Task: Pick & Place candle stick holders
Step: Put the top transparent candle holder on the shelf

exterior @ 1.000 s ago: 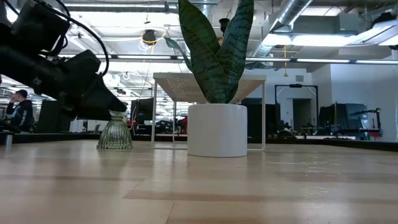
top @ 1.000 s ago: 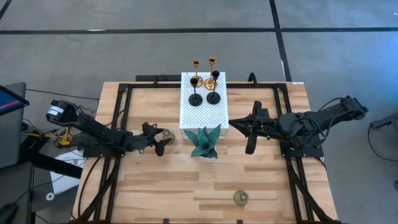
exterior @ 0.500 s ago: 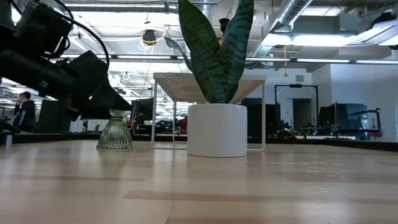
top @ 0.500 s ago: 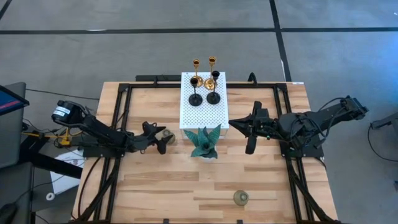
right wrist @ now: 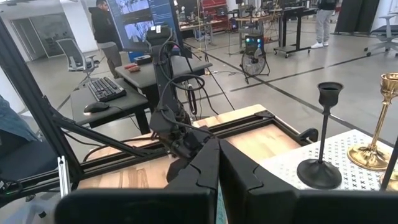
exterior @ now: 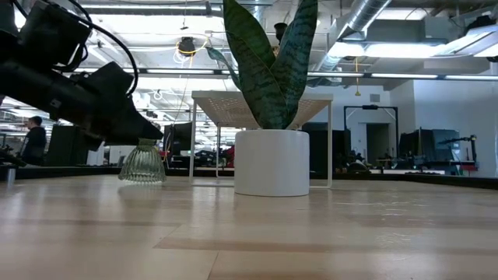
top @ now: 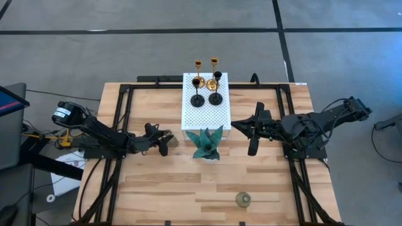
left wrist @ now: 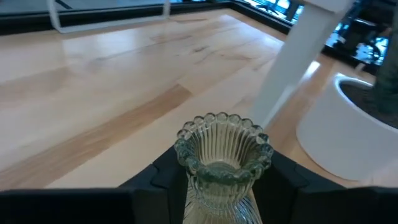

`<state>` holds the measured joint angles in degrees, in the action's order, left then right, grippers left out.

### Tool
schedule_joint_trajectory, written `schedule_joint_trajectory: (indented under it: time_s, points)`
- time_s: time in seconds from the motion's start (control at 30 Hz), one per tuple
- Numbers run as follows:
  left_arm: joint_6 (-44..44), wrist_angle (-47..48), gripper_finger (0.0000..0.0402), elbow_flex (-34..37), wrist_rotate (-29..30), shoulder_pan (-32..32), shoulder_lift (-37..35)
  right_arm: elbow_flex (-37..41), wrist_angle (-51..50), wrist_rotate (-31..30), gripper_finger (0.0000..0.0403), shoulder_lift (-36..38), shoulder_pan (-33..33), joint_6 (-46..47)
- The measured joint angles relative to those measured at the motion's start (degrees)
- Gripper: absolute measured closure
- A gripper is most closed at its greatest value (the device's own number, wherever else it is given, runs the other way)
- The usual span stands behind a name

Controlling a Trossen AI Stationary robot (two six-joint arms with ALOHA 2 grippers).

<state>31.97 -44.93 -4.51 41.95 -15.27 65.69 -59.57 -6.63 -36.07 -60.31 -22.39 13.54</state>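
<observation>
Left gripper (top: pixel 164 139) jaws closed narrow around neck of grey-green glass holder (left wrist: pixel 222 163), base just off table (top: pixel 157 194), left of white perforated stand (top: pixel 206 116). Right gripper (top: pixel 252 135) jaws fully closed, empty, beside stand's right edge. Second glass holder (top: pixel 243 199) near table's front edge. Gold holders (top: pixel 213 72) and black holders (top: pixel 215 94) on stand's rear end.

You had a grey floor (top: pixel 125 56) crossed by dark lines around the wooden counter (top: pixel 188 182). Beyond it stood a desk (right wrist: pixel 149 71) with a keyboard (right wrist: pixel 107 89), an office chair (right wrist: pixel 78 62), a screen (right wrist: pixel 146 25) and a fan (right wrist: pixel 252 59). Overhead ran ducts (exterior: pixel 373 23) and ceiling lights (exterior: pixel 405 48).
</observation>
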Motion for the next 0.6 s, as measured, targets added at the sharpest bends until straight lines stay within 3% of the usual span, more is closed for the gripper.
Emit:
schedule_joint_trajectory:
  time_s: [0.27, 0.6]
  points:
    - [0.06, 0.17, 0.0266, 0.08, -1.46, -2.07, -1.59, 0.02, -1.27, 0.00, 0.0403, 0.00, 0.00, -0.01]
    - [-2.47, 0.06, 0.0266, -0.03, -0.10, -2.90, -11.11, 0.02, -1.99, 0.00, 0.0403, 0.00, 0.00, 0.00]
